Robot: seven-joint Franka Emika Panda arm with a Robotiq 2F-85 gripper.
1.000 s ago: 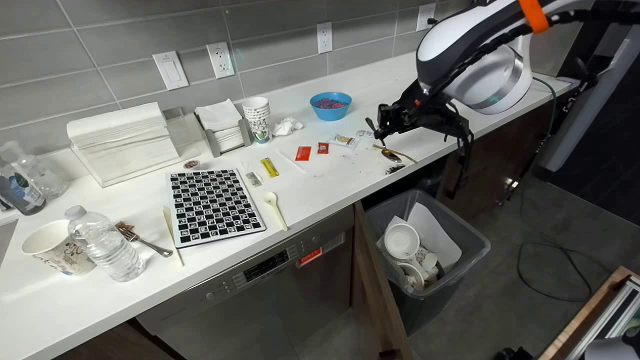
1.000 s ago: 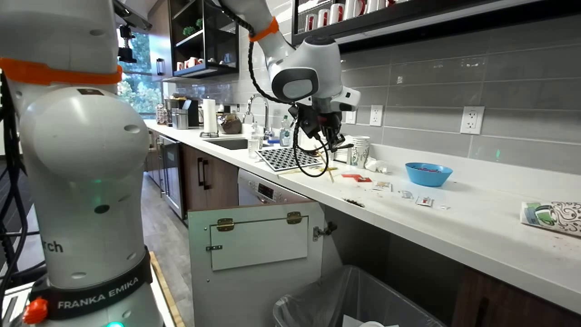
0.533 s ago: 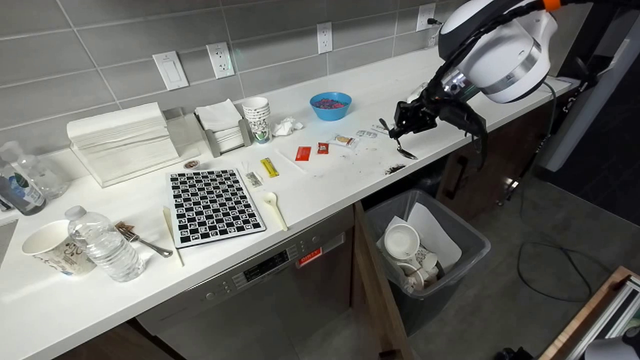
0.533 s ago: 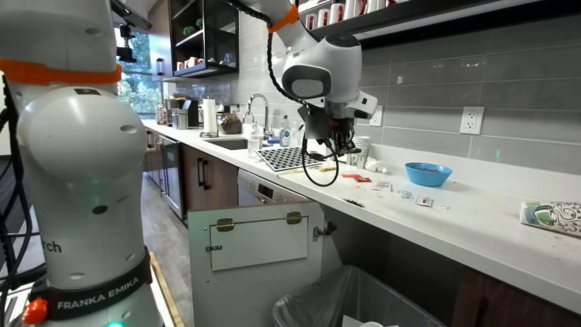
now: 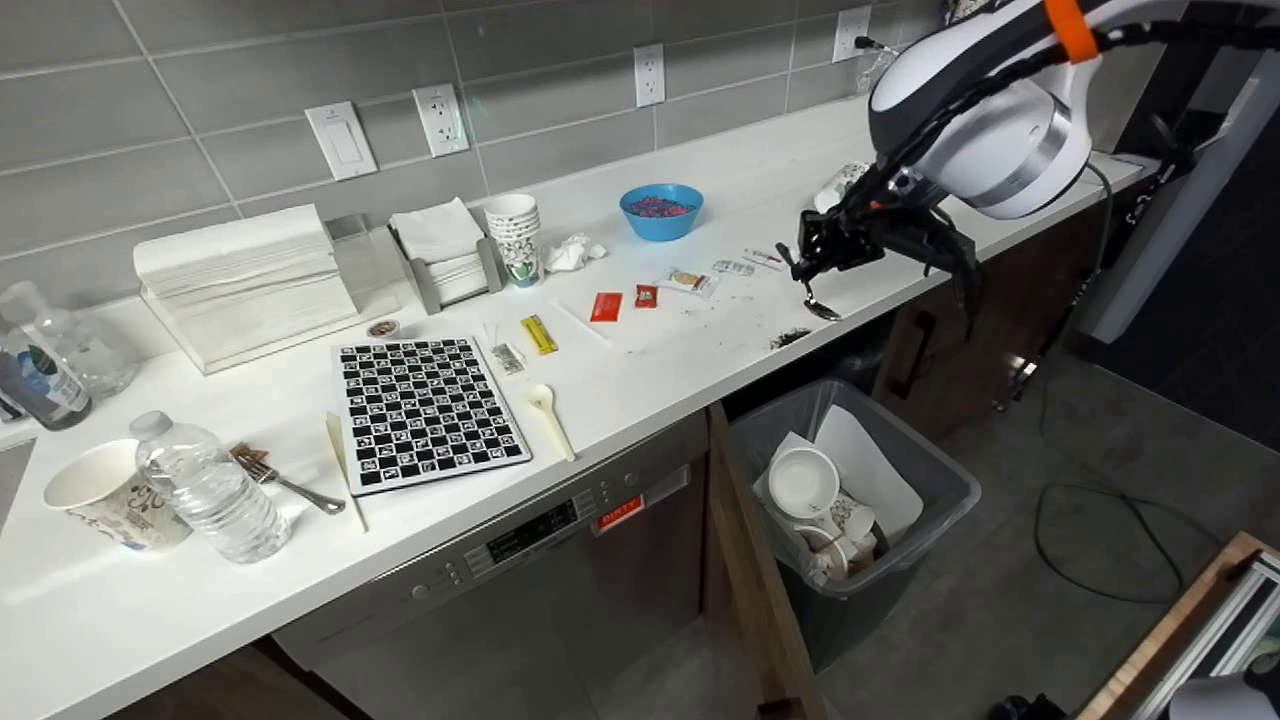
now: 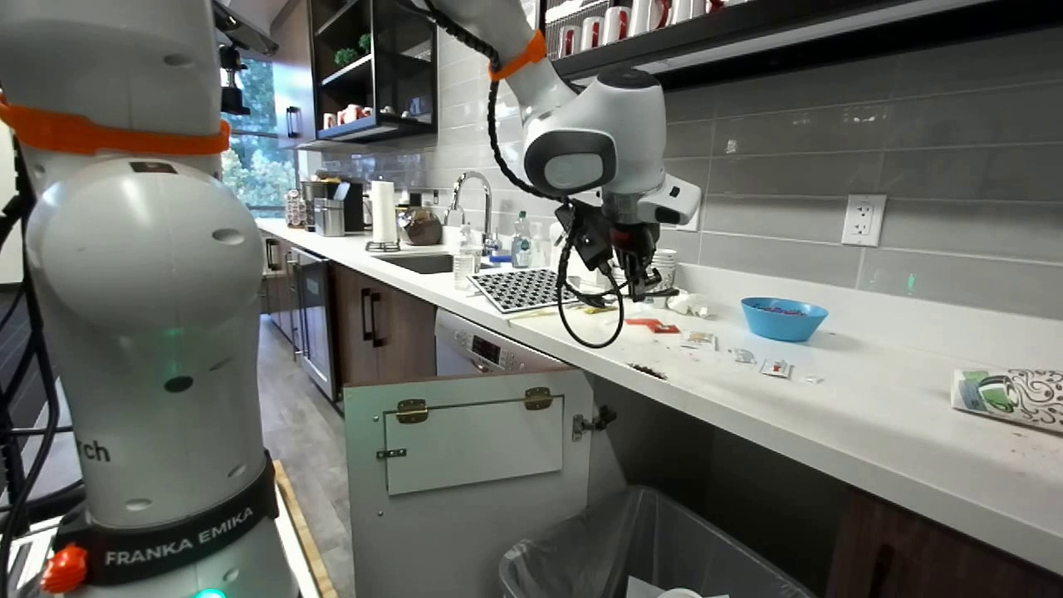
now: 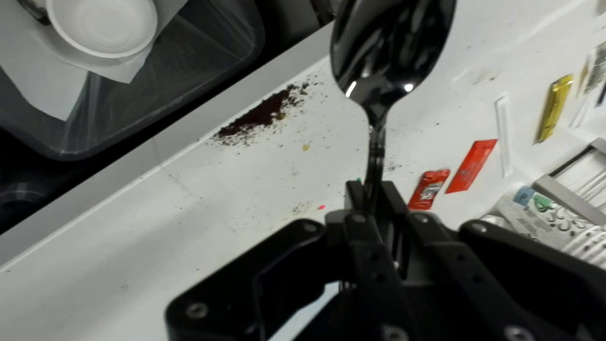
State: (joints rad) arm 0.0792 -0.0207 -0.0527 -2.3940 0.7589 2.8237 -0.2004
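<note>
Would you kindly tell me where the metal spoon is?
The metal spoon is clamped in the gripper, right of the dark grounds in the wrist view's upper half.

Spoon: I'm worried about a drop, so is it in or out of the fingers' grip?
In: the wrist view shows the fingers pinching the spoon along its handle, its scoop end sticking out beyond them.

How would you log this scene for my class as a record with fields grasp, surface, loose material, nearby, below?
Grasp: black two-fingered end effector gripping a shiny metal spoon by its handle
Surface: white countertop
Loose material: dark brown powder along the front edge
Nearby: flat red rectangular packet; blue round bowl
Below: grey plastic bin holding a round white container
</note>
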